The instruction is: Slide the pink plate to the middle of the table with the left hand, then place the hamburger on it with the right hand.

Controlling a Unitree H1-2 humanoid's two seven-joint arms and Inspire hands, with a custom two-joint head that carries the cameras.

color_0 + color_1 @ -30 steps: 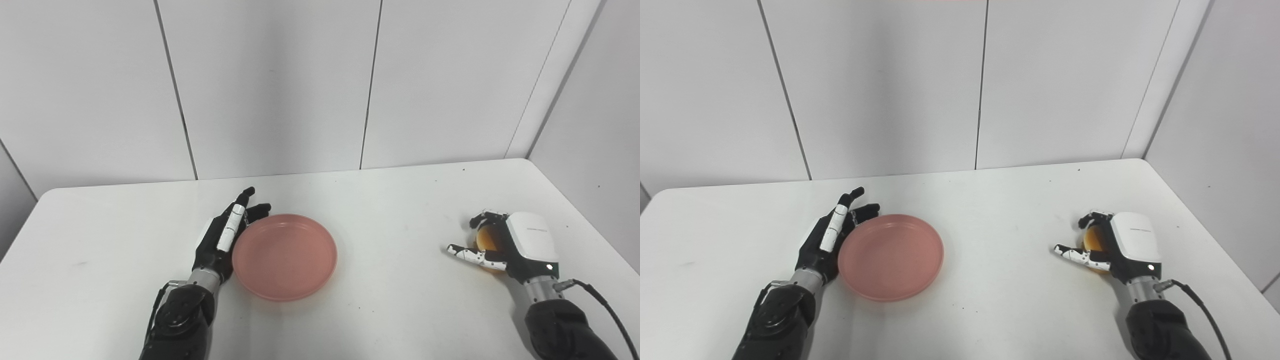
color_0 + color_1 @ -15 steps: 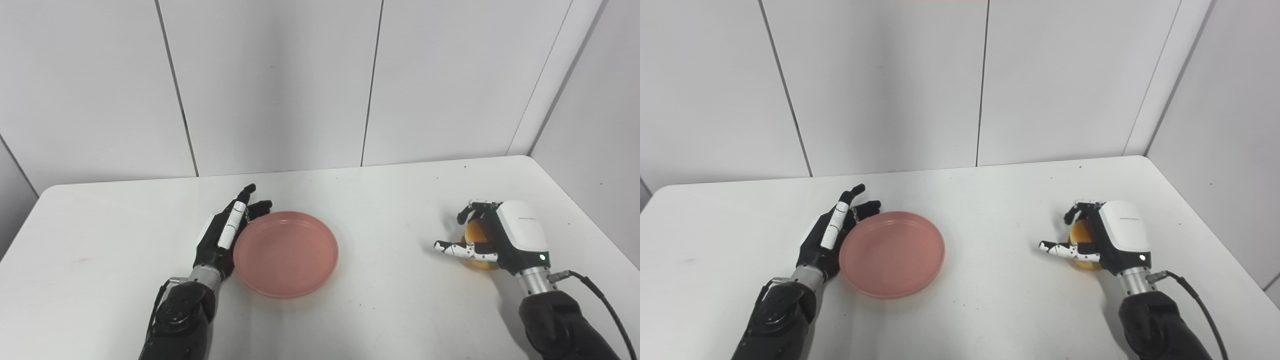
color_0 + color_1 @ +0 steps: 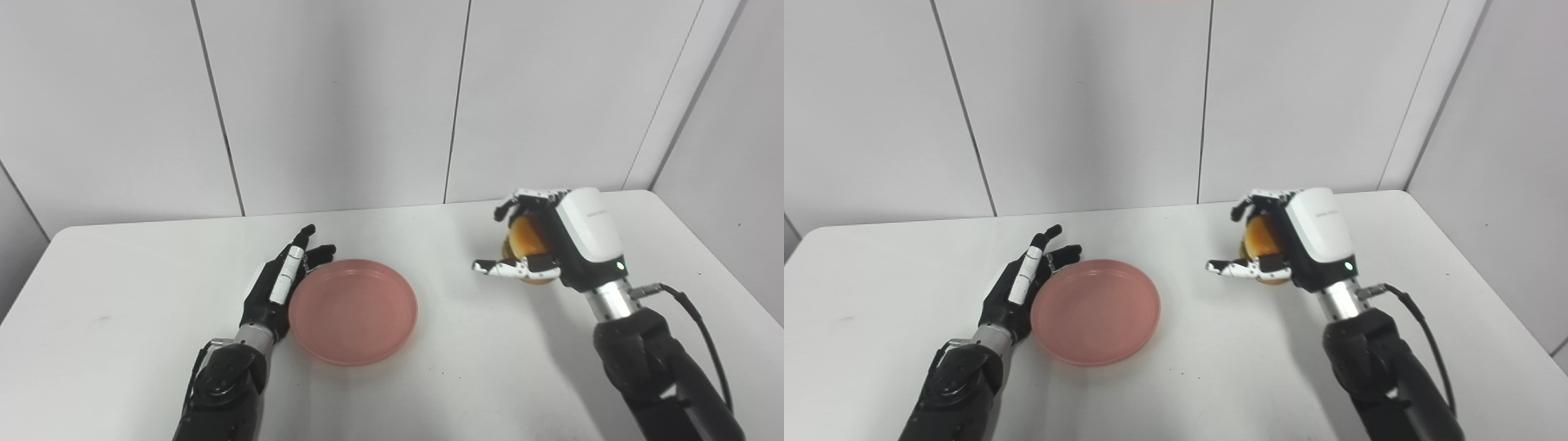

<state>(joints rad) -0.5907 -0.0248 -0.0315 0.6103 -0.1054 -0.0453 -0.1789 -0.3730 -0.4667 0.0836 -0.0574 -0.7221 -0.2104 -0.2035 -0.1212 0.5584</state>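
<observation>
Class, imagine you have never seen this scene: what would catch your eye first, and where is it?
Probably the pink plate, the one patch of colour on the white table, left of centre. The black left hand lies open against its left rim. To the right, the right hand holds a hamburger raised above the tabletop.

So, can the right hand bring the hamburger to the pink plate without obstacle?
Probably yes. The right hand holds the hamburger above the table, nothing lies between it and the pink plate, and the left hand rests at the plate's far side.
</observation>
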